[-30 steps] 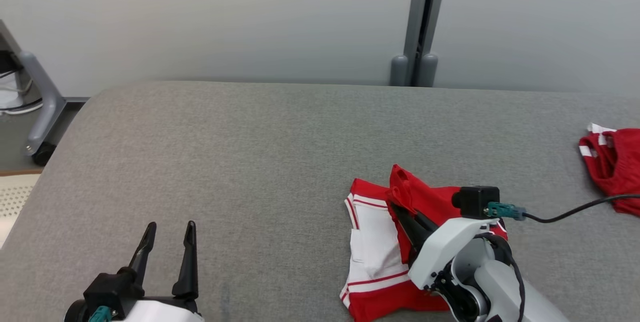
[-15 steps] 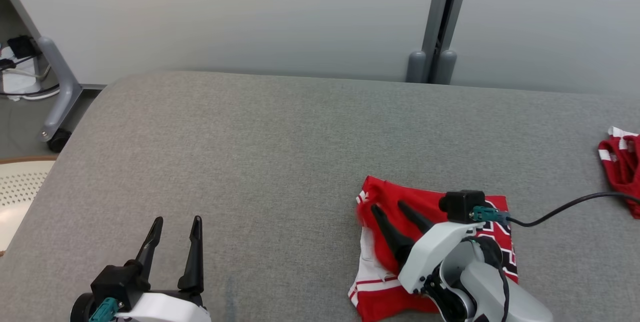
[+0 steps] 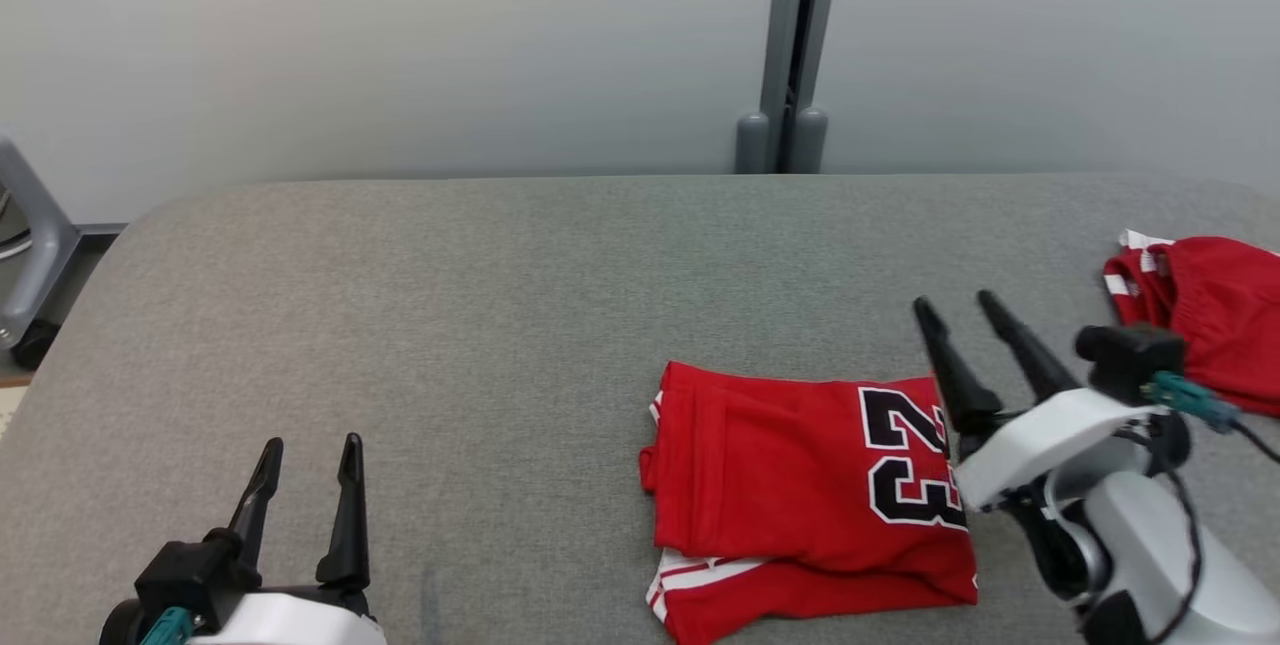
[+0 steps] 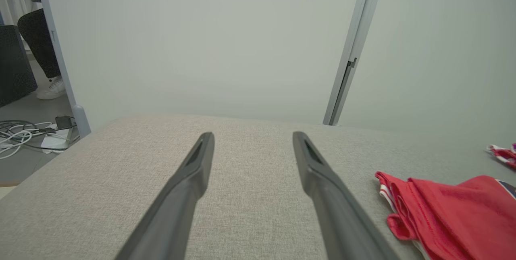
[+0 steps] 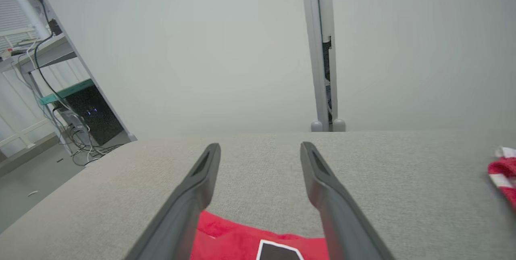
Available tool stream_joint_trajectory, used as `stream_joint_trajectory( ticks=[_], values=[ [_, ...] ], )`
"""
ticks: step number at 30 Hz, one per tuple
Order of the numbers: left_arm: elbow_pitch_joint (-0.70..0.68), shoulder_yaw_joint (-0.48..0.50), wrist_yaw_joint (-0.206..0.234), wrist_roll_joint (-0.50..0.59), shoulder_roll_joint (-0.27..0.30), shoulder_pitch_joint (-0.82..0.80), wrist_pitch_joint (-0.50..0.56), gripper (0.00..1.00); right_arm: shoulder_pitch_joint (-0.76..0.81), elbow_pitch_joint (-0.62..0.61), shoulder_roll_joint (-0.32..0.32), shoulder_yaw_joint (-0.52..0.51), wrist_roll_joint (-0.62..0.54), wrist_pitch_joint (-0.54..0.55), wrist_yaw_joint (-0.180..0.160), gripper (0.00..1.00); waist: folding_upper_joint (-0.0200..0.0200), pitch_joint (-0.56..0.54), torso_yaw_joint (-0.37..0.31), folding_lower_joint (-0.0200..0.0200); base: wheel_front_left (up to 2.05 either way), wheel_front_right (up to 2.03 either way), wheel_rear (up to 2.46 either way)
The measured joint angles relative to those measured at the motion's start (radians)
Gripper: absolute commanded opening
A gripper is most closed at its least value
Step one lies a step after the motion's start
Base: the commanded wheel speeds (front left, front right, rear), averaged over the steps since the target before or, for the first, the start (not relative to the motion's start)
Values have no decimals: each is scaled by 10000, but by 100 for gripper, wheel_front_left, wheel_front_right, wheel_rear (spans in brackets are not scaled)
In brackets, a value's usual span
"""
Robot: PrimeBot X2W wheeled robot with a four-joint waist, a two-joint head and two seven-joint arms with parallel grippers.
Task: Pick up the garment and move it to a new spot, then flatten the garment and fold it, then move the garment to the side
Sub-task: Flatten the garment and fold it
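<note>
Folded red garment [image 3: 810, 485] lies near-right on the grey bench [image 3: 450, 305] | right gripper [image 3: 952, 302] at its right edge, jaws apart, holding nothing | left gripper [image 3: 311, 443] likewise apart, near-left | likely light, limp, slippery knit; best pinched through all layers at a folded edge

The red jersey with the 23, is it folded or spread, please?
Folded: the jersey lies doubled, a striped layer showing beneath its edge.

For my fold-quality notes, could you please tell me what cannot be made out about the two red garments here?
- Folded garment: the head view's bottom edge cuts its lower corner; the right gripper hides its right edge.
- Its inner layers: hidden under the top layer.
- Second red garment: cut off by the head view's right edge; type unclear.
</note>
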Motion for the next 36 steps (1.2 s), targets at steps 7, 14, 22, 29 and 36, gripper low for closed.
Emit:
stream_joint_trajectory(
  ticks=[7,14,22,29,36],
  values=[
    [-265,487,-63,173,0,208,0,100,1743,-2228,-138,-2217,-1398,-13,0,100,0,-48,-487,0,0,0,0],
    [-525,763,-92,351,-4,337,0,100,3378,-3603,311,-3400,-2136,-13,0,100,0,-119,-807,0,0,0,0],
    [-665,917,-176,539,0,552,0,100,4455,-4165,660,-3868,-2355,-13,0,100,0,-251,-953,0,0,0,0],
    [-541,826,-219,830,73,779,0,100,4811,-4217,681,-4029,-2650,-13,0,100,0,-332,-940,0,0,0,0],
    [-608,807,-198,1011,125,971,0,100,5025,-4263,811,-4113,-2869,-13,0,100,0,-377,-825,0,0,0,0]
  ],
)
